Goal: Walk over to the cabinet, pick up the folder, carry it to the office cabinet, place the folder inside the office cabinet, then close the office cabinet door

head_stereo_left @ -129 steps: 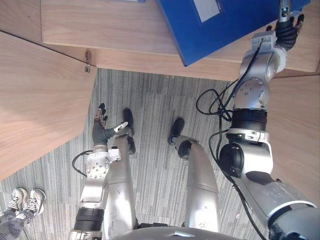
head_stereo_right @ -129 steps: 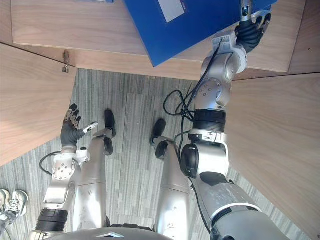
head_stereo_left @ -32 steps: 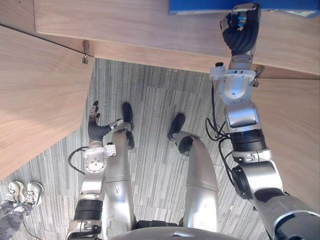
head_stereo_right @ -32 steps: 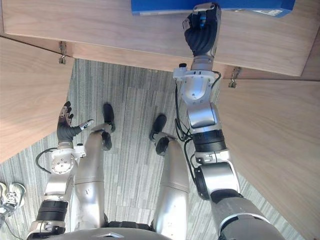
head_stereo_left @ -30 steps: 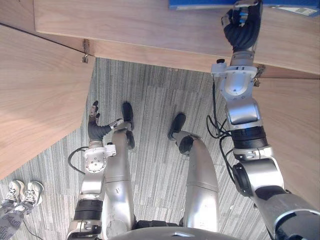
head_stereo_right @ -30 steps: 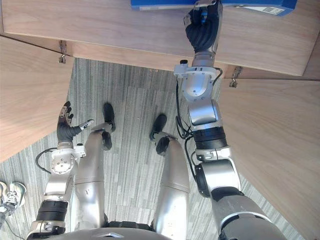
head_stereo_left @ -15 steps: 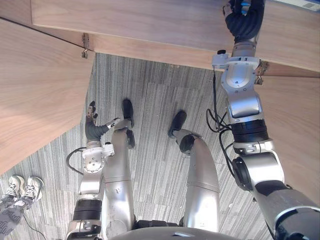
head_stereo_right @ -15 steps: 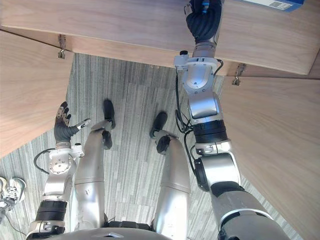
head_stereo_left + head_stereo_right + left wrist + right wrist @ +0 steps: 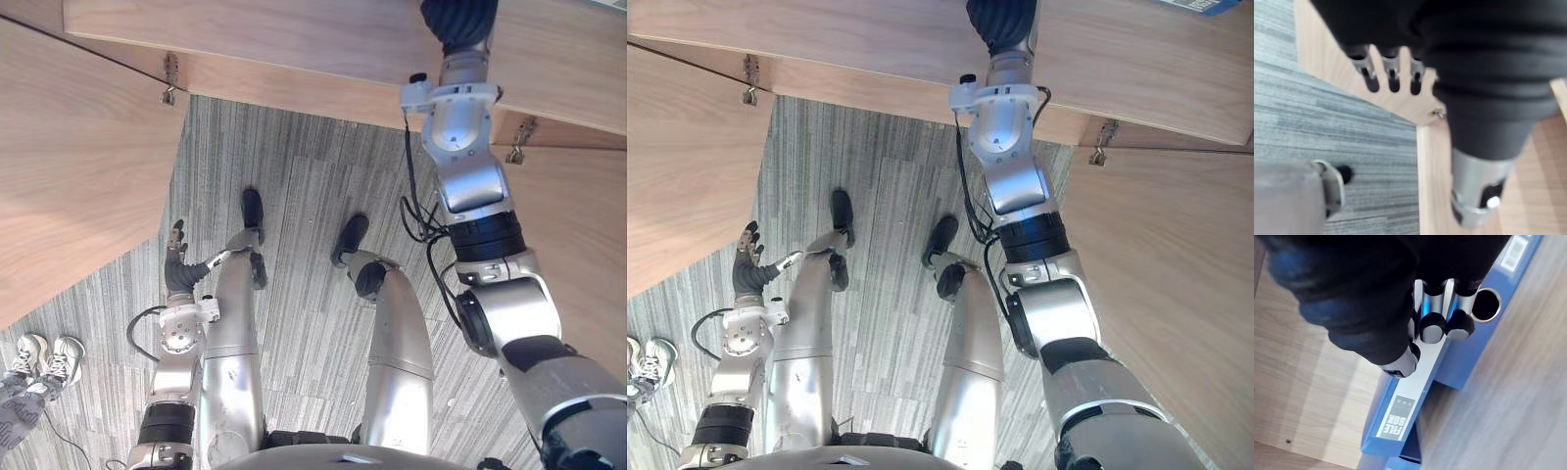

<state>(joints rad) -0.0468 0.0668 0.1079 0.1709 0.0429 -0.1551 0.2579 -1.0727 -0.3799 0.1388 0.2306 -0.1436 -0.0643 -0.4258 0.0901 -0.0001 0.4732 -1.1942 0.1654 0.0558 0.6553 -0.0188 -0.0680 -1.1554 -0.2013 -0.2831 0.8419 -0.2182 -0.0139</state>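
**Nearly there, but here's what could go sideways**

Closest in, at about 8 o'clock in the head views, the left hand (image 9: pixel 176 259) hangs low over the grey carpet (image 9: pixel 294 196). Its fingers are straight and spread, holding nothing. A person's shoes (image 9: pixel 44 354) sit further out in that same corner (worth remembering if the robot backs up).

Moving out, the left door (image 9: pixel 69 176) stands wide at 9 to 10 o'clock and the right door (image 9: pixel 578 255) at 3 to 4. Each swings on a hinge (image 9: pixel 171 78) at the front edge of the office cabinet (image 9: pixel 294 90). Past that edge is the wooden shelf (image 9: pixel 274 34), and the right arm reaches across it toward 12 to 1.

Farthest in, the right hand (image 9: pixel 1432 308) has its fingertips (image 9: pixel 1459 326) laid flat on the spine of the blue folder (image 9: pixel 1471 352), thumb alongside. To me that reads as pressing, not wrapped around anything. The folder is inside the cabinet on the wood, well behind the front edge.

My worries:
- One fingertip sits just beside the round finger hole (image 9: pixel 1484 303) in the spine. If it snags as the arm pulls out, the folder could be dragged toward the edge, and a door would then hit it.
- Swinging a door while the right arm crosses the threshold would clip the arm.
- Both doors are open, so shutting only one leaves the job half done.
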